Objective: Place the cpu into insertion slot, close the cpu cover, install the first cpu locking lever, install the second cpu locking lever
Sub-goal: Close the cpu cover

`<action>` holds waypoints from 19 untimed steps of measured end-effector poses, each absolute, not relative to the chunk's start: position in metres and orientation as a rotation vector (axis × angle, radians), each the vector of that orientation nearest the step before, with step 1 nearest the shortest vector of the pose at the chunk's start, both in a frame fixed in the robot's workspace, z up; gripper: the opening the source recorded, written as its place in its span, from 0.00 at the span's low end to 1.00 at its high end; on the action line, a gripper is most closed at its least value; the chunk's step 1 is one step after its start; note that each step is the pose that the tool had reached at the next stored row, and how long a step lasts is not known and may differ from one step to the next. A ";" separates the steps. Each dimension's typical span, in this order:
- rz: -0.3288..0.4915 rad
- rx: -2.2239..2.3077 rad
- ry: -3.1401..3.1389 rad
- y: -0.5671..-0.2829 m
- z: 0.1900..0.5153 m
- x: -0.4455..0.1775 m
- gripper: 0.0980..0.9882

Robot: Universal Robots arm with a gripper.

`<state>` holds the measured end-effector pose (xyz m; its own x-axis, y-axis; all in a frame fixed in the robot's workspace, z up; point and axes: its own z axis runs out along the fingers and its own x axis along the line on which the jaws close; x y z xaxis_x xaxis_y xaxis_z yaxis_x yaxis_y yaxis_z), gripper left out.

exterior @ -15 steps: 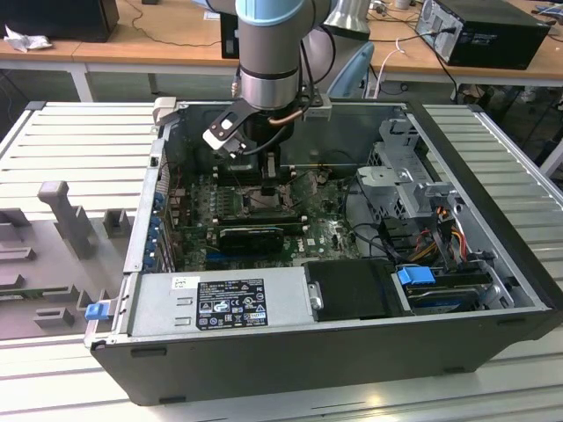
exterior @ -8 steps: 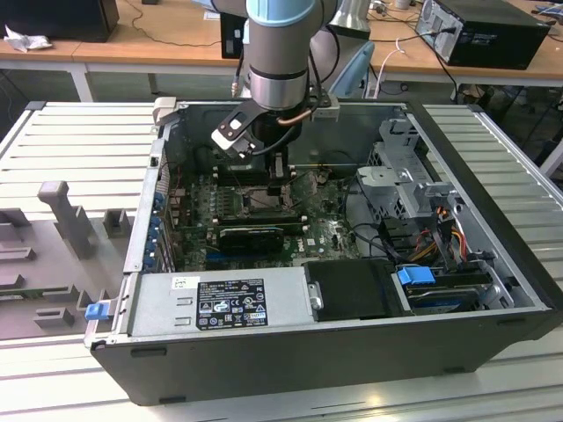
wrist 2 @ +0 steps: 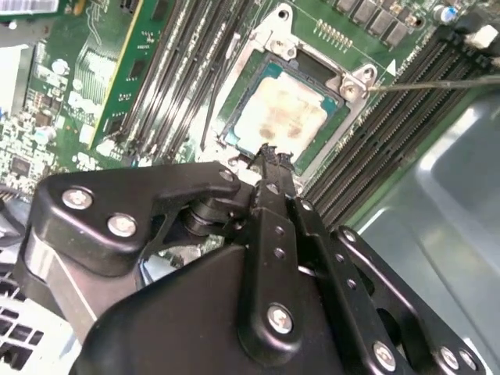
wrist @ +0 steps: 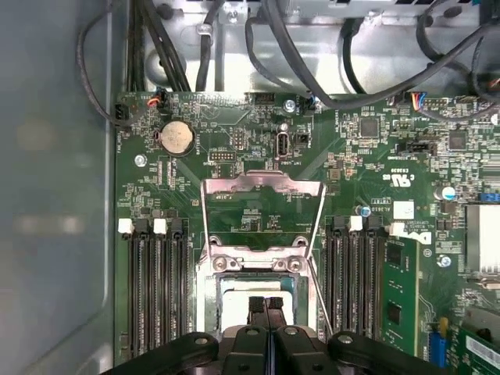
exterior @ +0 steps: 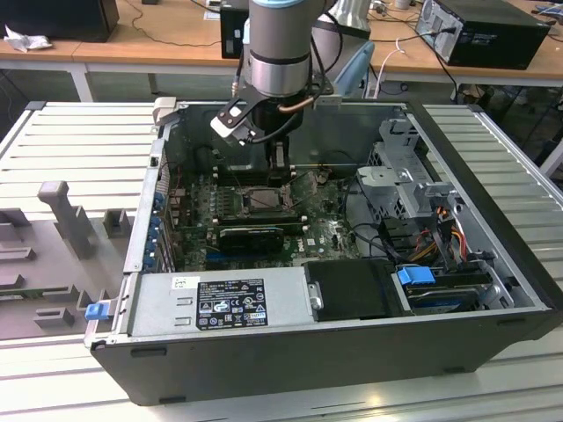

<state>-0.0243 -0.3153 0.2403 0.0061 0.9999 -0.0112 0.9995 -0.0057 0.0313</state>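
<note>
The cpu (wrist 2: 277,117), a pale beige square, lies in the insertion slot (wrist 2: 246,66) on the green board; it also shows as the cpu (wrist: 238,295) in the first wrist view. The cpu cover (wrist: 262,185), a silvery frame with a square cut-out, is swung open away from the slot. A thin locking lever (wrist 2: 437,82) stands free of the slot's corner. My gripper (wrist: 266,303) is shut with nothing between its fingers, its tips just over the chip's near edge. In the exterior view the gripper (exterior: 280,167) hangs over the slot (exterior: 262,199) inside the computer case.
Long black memory slots (wrist: 156,289) flank the socket on both sides. A coin battery (wrist: 175,137) and cable bundles (wrist: 258,31) lie beyond the open cover. The case wall (exterior: 145,211), a power supply (exterior: 220,303) and a drive cage (exterior: 405,176) hem in the board.
</note>
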 end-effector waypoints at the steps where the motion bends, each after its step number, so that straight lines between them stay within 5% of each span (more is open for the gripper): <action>1: 0.022 2.206 2.194 -0.315 0.246 -0.024 0.01; 19: 0.021 2.206 2.193 -0.314 0.262 -0.024 0.01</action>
